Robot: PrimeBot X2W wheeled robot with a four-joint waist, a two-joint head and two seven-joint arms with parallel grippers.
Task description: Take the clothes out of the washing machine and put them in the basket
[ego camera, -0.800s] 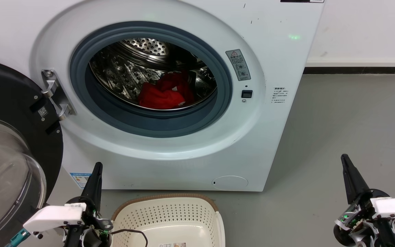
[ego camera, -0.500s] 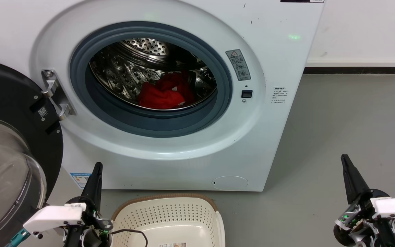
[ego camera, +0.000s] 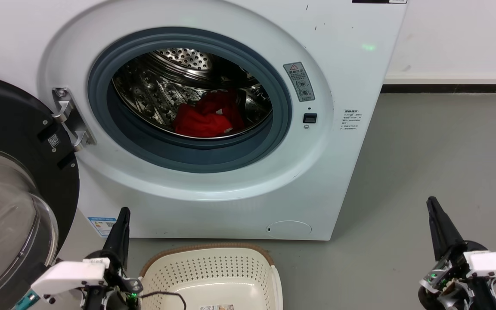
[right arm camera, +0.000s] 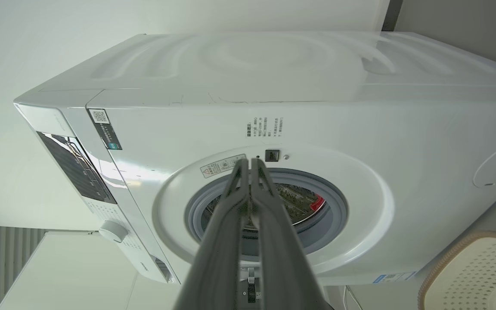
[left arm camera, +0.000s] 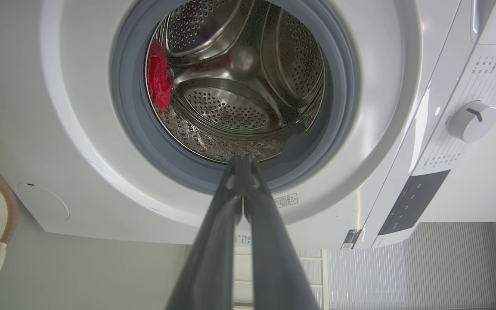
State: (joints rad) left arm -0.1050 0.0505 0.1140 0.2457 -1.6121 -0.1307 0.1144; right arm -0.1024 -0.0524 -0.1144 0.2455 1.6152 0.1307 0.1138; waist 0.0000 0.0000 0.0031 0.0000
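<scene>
1. Clothes [ego camera: 207, 116]: red heap at the drum bottom inside the washing machine [ego camera: 338, 64].
2. Looks soft, light and limp; pinch a raised top fold.
3. Left fingers [left arm camera: 213, 249] and right fingers [right arm camera: 226, 245]: clenched, empty, in front of the machine.

Left gripper [left arm camera: 241, 160] closed; red clothes [left arm camera: 159, 86], seemingly bunched, inside washing machine [left arm camera: 80, 112].

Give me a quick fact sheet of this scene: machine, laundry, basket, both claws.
Machine: large white front-loading washing machine, black-rimmed round glass door swung open
Laundry: bright red fabric clothes in the steel drum
Container: cream perforated plastic basket on the floor, no clothes seen inside
Left gripper: shut, empty
Right gripper: shut, empty
</scene>
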